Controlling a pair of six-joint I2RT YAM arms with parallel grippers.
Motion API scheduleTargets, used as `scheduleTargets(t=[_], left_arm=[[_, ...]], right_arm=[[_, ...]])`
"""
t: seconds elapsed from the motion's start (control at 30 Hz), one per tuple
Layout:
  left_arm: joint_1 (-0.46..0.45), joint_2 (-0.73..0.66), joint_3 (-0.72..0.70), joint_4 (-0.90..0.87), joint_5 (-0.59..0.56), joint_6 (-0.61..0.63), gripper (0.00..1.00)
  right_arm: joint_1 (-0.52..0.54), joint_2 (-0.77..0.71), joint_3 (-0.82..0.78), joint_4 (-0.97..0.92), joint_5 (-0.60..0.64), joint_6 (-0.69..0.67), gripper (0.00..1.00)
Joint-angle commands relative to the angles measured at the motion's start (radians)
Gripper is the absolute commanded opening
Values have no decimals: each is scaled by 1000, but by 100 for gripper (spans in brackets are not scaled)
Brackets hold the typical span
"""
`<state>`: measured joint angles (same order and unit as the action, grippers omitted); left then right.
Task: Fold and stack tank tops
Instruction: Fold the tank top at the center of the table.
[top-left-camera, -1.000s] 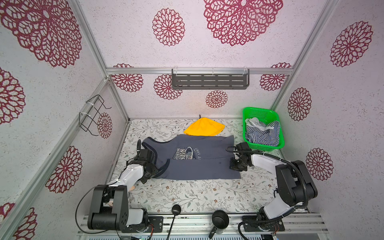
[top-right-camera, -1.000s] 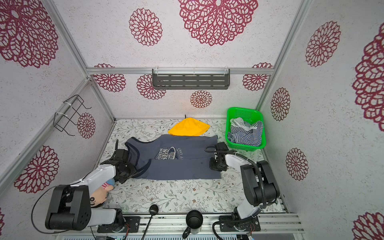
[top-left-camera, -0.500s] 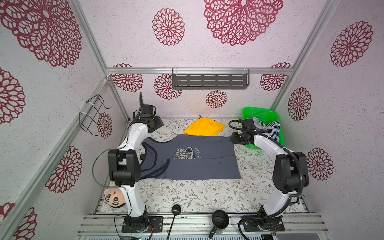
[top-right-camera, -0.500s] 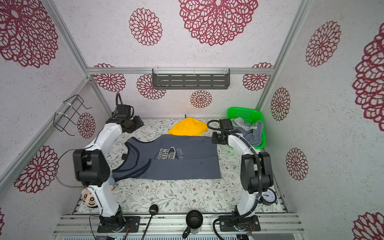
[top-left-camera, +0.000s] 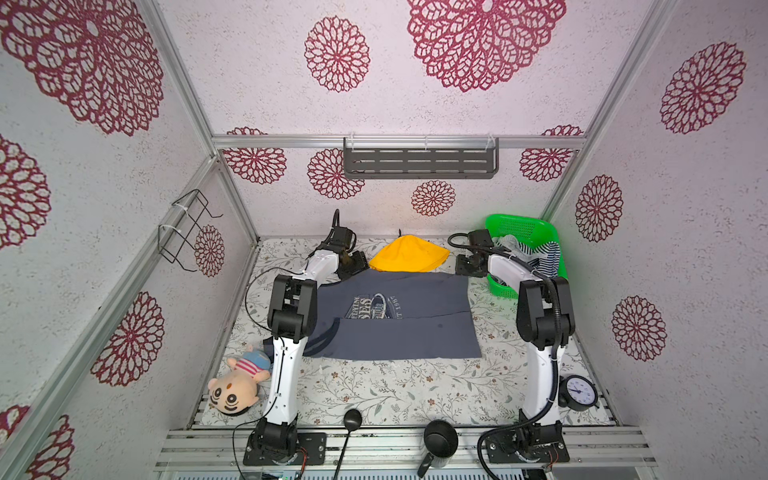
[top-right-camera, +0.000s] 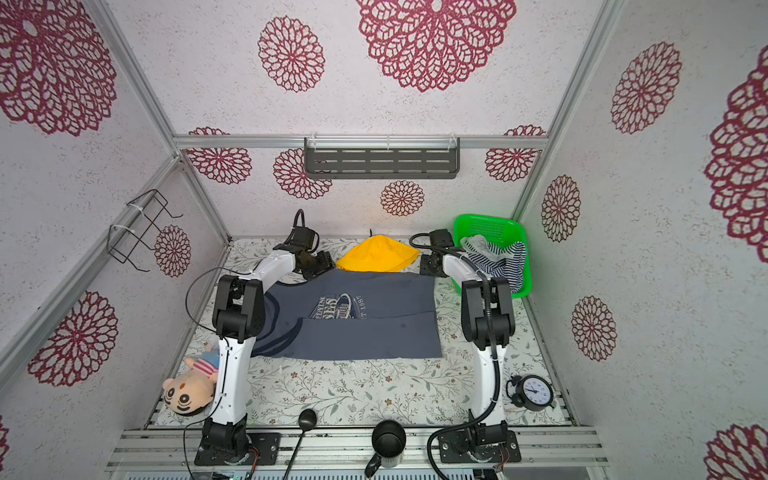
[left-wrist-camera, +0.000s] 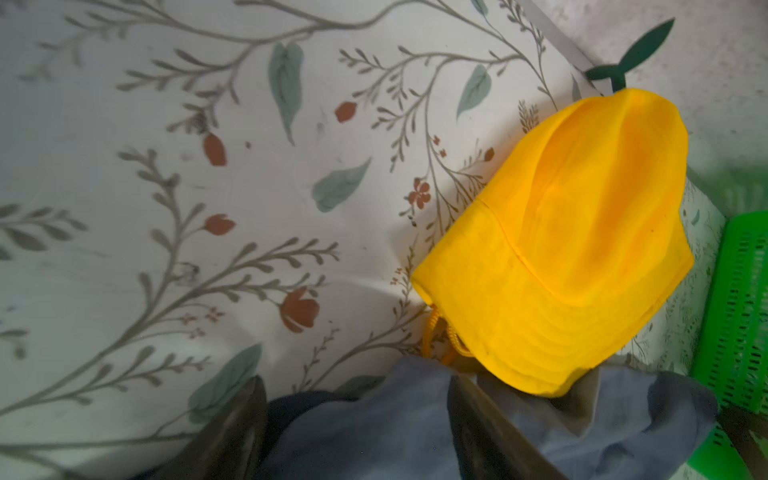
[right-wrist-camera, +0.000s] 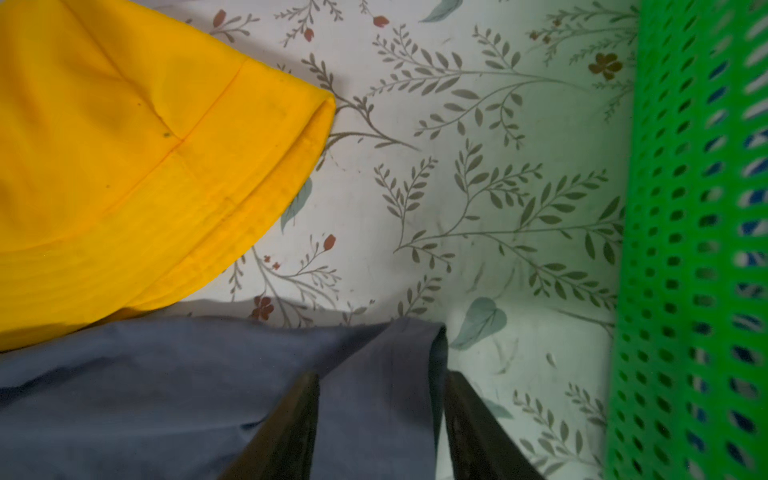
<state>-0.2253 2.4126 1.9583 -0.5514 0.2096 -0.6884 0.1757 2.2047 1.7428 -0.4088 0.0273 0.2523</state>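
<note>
Slate grey-blue tank top with navy trim and chest print (top-left-camera: 395, 328) lies part-folded at the centre of the floral-cloth table (top-left-camera: 374, 390)! At its two o'clock, a green plastic basket (top-left-camera: 519, 226) holds the navy-and-white striped tank top (top-left-camera: 540, 257). A yellow cloth hat (top-left-camera: 409, 253) touches the grey top's twelve o'clock edge. Left gripper (left-wrist-camera: 357, 399), at the eleven o'clock corner, has its jaws wide apart astride bunched cloth. Right gripper (right-wrist-camera: 380, 399), at the one o'clock corner, has its jaws parted either side of the corner.

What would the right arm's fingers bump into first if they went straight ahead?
Probably the grey top, whose corner lies between the fingers; past it only flowery tablecloth shows.
</note>
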Motion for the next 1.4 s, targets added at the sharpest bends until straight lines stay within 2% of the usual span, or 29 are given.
scheduleTargets(t=[0.0,0.07,0.13,0.23,0.27,0.33,0.7,0.87,0.97,1.03,1.1,1.17,1.3,1.37], left_arm=[[-7,-27,-38,43,40,-22,63],[-8,-30,-50,50,46,-27,55],[-6,-44,-60,61,62,-27,43],[-3,-72,-71,72,70,-18,18],[-2,-83,-72,71,68,-13,10],[2,-106,-81,73,59,-5,4],[8,-288,-297,241,21,47,3],[-16,-391,-431,222,-32,104,8],[-60,-458,-546,215,-73,140,9],[-88,-501,-595,186,-92,171,21],[-104,-529,-621,126,-112,195,52],[-106,-571,-644,98,-138,200,67],[-96,-651,-650,77,-175,179,72],[-91,-645,-629,70,-164,138,72]], right_arm=[[3,45,73,-39,31,45,52],[4,75,109,-56,29,48,51],[5,92,130,-59,24,46,42],[5,79,126,-33,12,25,8],[4,67,120,-24,5,17,0],[4,38,102,1,-9,-5,0],[4,-210,-205,252,-122,-262,0],[5,-376,-438,351,-160,-318,0],[5,-479,-598,393,-203,-318,5],[1,-523,-662,373,-235,-309,16],[-11,-562,-712,346,-264,-278,40],[-35,-588,-723,310,-298,-243,49],[-85,-613,-669,217,-307,-146,49],[-88,-595,-615,157,-293,-100,42]])
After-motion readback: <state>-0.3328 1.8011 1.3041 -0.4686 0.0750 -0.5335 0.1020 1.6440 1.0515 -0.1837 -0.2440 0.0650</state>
